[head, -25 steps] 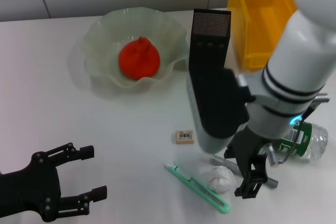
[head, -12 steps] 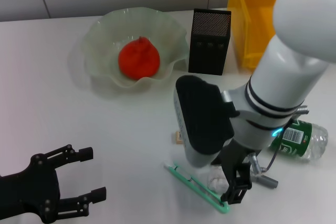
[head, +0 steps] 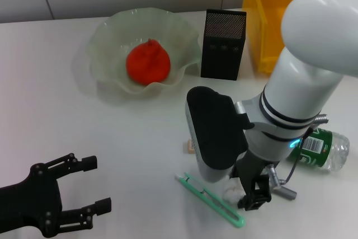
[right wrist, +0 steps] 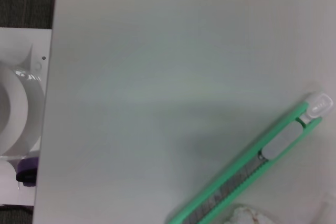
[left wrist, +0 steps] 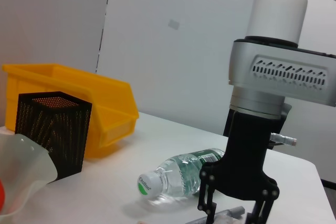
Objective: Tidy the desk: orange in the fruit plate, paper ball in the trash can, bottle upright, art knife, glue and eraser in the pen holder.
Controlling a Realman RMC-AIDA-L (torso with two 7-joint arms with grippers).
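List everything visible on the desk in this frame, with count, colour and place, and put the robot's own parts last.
Fruit plate: one, pale translucent green, far left of centre.
Orange: one, orange-red, in the fruit plate.
Pen holder: one, black mesh, right of the plate.
Bin: one, yellow, far right.
Bottle: one, clear with green label, lying on its side at right.
Art knife: one, green, near edge.
Paper ball: one, white, beside the knife, mostly hidden.
Glue: one, grey stick, lying near the bottle.
Eraser: one, mostly hidden behind the right arm.
Left gripper: black, jaws open, near left.
Right gripper: black, over the paper ball.
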